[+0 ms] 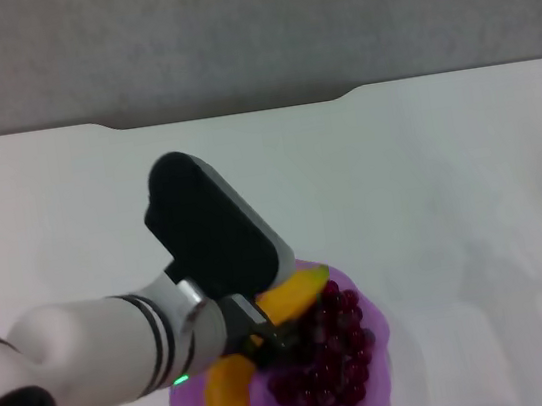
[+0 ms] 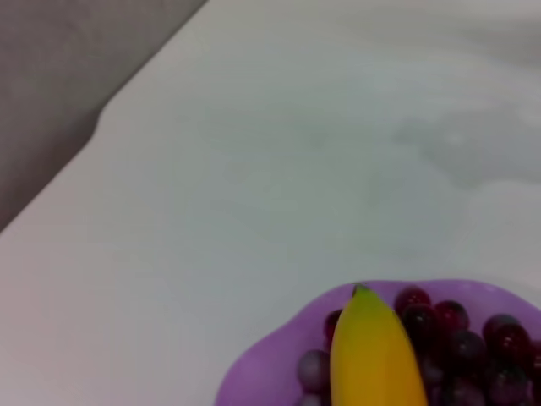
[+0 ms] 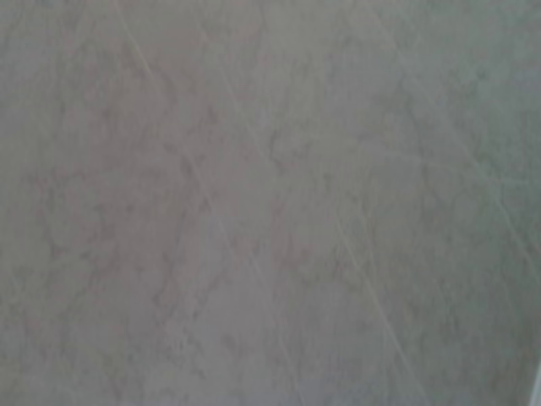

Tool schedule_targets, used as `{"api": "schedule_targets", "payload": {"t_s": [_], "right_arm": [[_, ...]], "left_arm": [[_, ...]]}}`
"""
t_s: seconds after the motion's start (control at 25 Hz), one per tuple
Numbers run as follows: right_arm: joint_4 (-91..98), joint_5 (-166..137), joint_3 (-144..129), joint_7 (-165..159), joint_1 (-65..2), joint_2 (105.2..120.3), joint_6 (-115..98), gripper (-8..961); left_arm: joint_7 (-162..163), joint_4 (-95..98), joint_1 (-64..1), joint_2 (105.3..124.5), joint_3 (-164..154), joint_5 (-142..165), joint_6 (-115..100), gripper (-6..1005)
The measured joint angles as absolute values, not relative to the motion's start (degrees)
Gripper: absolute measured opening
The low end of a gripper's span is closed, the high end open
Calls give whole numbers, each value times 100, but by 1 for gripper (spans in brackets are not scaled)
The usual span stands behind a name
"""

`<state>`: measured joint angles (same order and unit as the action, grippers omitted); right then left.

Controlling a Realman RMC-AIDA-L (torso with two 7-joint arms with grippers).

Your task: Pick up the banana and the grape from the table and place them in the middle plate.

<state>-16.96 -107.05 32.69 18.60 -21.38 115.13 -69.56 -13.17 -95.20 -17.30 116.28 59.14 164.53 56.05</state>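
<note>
Banana (image 1: 294,296): lay across the grape (image 1: 330,351) in the middle plate (image 1: 373,391).
Left tool (image 1: 270,336): my fingers pinched its middle.
Release: I judged spreading slowly, then lifting straight, was best.

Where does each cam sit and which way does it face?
Head: looks forward and down at the table; left arm over the plate, left pincer at the banana.
Left wrist: on the left arm, sees banana, grapes, plate; no fingers shown.
Right wrist: blank surface only.
Shared, head and left wrist: banana, grapes, plate.
</note>
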Motion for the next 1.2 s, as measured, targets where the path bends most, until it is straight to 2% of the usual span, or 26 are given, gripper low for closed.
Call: {"api": "schedule_targets", "payload": {"t_s": [0.24,0.44,0.64,0.96,1.2], "right_arm": [[-1696,-10705,3269,1862,-2137,11513,-6958,32],[-1696,-10705,3272,1864,-2130,11513,-6958,32],[-1689,-10705,3291,1864,-2127,11513,-6905,32],[-1668,-10652,3317,1864,-2133,11514,-6838,32],[-1670,-10526,3317,1822,-2136,11513,-6888,32]], "left_arm": [[-1301,-9434,-1816,11628,5857,16453,5564,527],[-1284,-9431,-1818,11624,5896,16453,5476,732],[-1289,-9499,-1820,11621,5956,16454,5252,881],[-1338,-9925,-1794,11610,6262,16453,4465,878],[-1341,-10285,-1433,11613,6491,16452,3659,875]]}}
